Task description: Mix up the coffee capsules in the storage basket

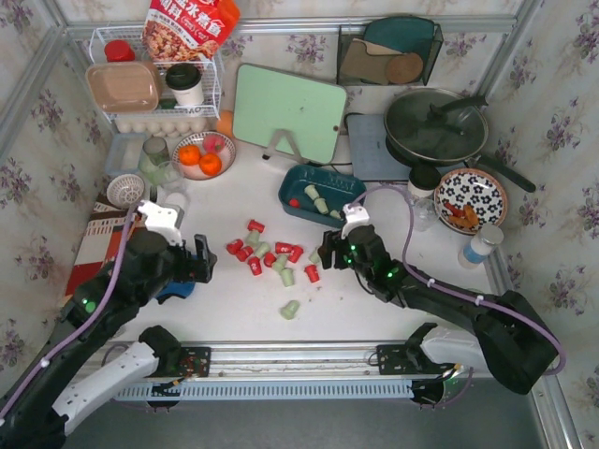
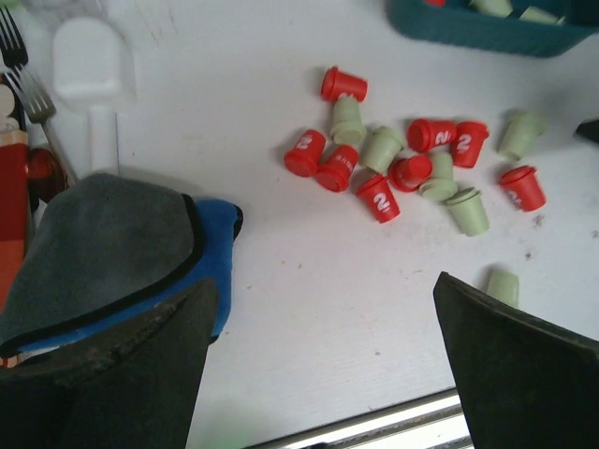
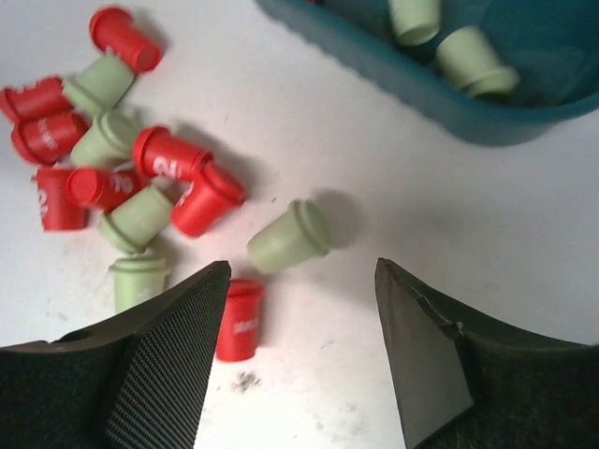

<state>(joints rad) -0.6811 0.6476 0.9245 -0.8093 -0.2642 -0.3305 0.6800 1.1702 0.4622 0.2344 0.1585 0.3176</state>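
Coffee capsules [image 1: 271, 254], thumb-sized tapered plastic pods in bright red and pale green, lie mostly scattered on the white table [image 1: 234, 313] near the dark teal rectangular plastic storage basket [image 1: 298, 213], which holds a few. Left gripper [image 2: 323, 299] hangs spread wide and empty beside a grey-and-blue cloth [image 2: 122, 243]. Right gripper [image 3: 301, 271] is spread too, with one pale green pod [image 3: 290, 238] just ahead of its fingertips, not pinched.
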